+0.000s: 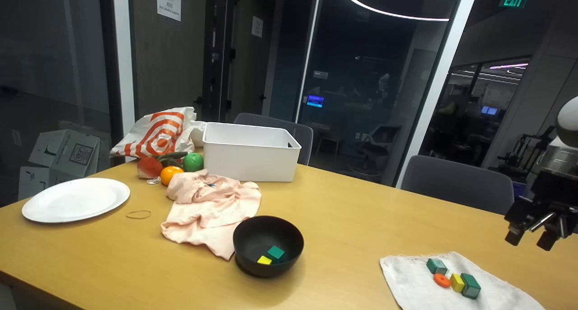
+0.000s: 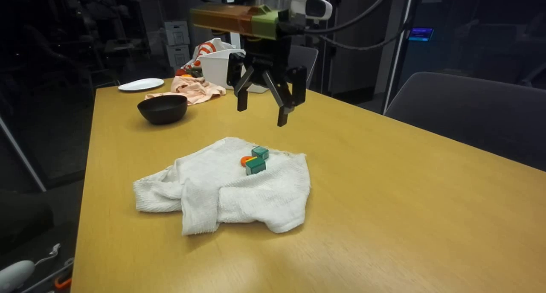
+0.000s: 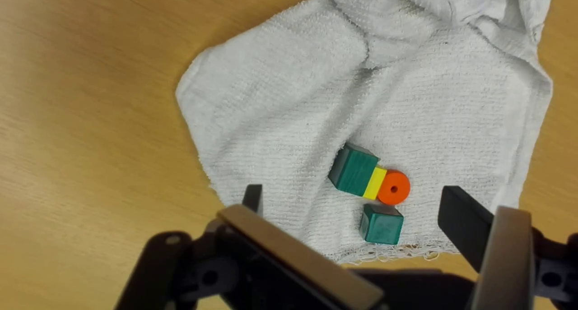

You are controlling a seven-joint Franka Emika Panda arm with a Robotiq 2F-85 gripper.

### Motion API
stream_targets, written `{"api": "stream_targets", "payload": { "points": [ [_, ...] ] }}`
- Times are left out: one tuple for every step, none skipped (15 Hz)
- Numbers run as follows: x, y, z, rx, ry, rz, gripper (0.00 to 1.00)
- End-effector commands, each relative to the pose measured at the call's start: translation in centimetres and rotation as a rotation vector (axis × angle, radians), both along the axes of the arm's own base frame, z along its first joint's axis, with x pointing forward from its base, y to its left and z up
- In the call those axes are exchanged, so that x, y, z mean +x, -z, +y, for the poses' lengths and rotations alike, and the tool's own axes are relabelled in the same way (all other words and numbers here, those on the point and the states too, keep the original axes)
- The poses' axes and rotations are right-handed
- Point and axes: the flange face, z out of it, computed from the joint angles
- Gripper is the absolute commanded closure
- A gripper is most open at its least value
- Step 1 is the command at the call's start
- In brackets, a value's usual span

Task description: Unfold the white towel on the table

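The white towel (image 2: 256,199) lies on the tan table (image 2: 405,207), its nearer part in that exterior view folded over and bunched. Its frayed edge shows at the bottom of the towel (image 3: 280,84) in the wrist view. On the cloth rest a larger green block (image 3: 359,172), a yellow block (image 3: 375,183), an orange disc (image 3: 402,181) and a smaller green block (image 3: 384,229). Above the table hangs my gripper (image 2: 262,113), open and apart from the towel. Nothing sits between its widely spread fingers (image 3: 465,224). An exterior view cuts off part of the towel (image 1: 406,278).
Farther along the table stands a black bowl (image 1: 271,272) holding green and yellow pieces. Behind it are a pinkish cloth (image 1: 203,219), a white bin (image 1: 248,161), a white plate (image 1: 76,199), toy produce (image 1: 193,162) and a patterned bag (image 1: 158,134). Chairs (image 1: 456,183) line one side.
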Motion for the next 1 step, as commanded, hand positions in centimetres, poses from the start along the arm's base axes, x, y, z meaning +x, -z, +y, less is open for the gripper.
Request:
{"api": "stream_targets", "payload": {
  "points": [
    [0.04, 0.16, 0.00, 0.000, 0.000, 0.005, 0.00]
  ]
}}
